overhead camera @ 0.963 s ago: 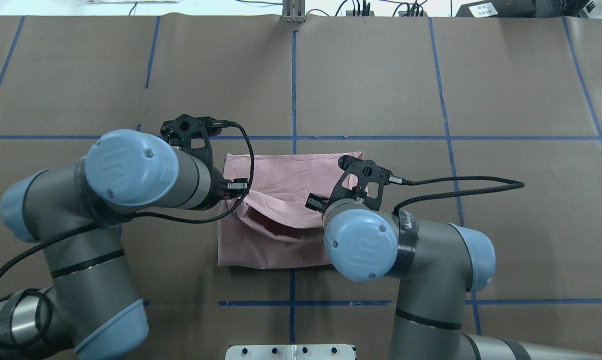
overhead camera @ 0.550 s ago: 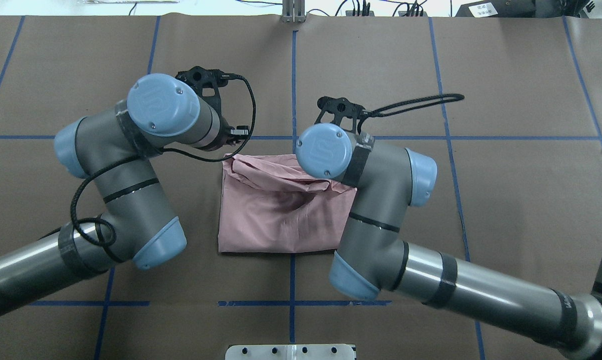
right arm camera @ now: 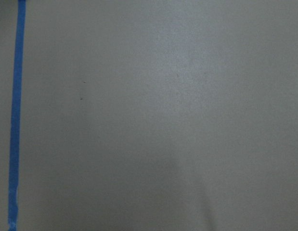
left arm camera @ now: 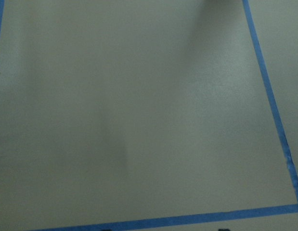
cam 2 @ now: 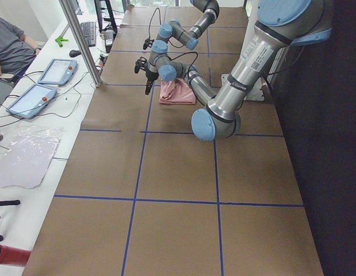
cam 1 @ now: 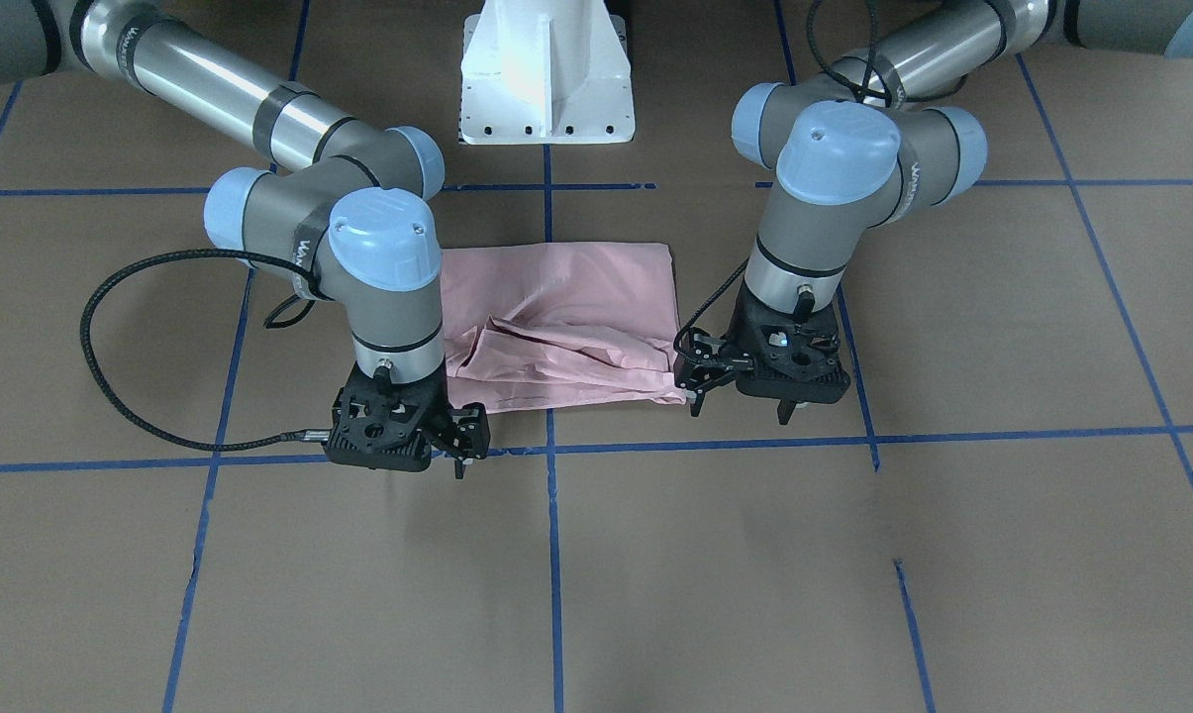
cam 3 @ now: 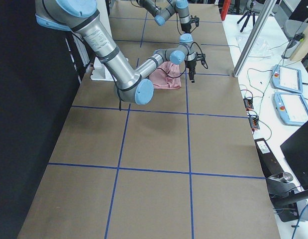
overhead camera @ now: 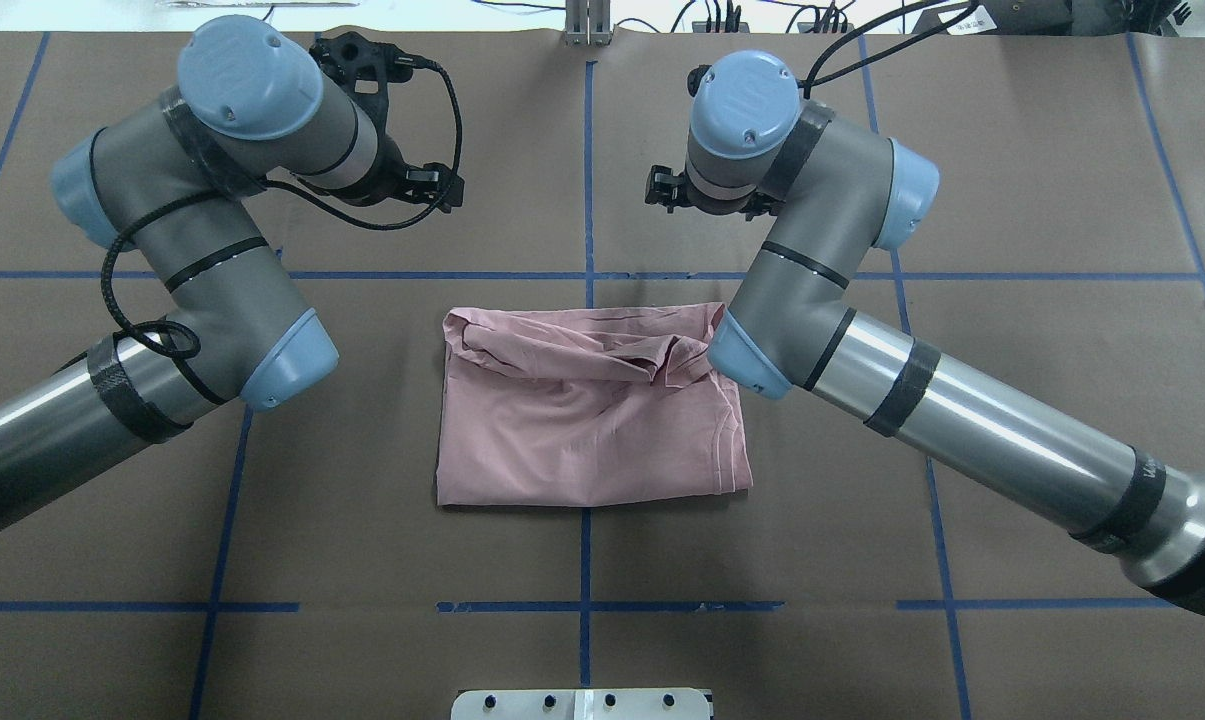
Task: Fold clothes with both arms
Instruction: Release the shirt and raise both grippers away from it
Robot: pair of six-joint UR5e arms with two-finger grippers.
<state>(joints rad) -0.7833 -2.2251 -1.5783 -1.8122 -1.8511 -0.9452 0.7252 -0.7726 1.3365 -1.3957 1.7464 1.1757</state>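
The folded pink shirt [overhead camera: 582, 440] lies in the middle of the table [overhead camera: 1062, 150]. The left gripper [cam 1: 739, 408] and the right gripper [cam 1: 398, 461] hang by its corners, fingers open, empty.

Bright, even light from above falls on the brown worktop [overhead camera: 1012, 150], leaving only soft, faint shadows. Glare streaks the right arm [overhead camera: 1002, 440] and washes out the white pedestal [cam 1: 546, 69]. Both wrist views are dim and grey, but the blue tape [right arm camera: 15, 120] is sharp.
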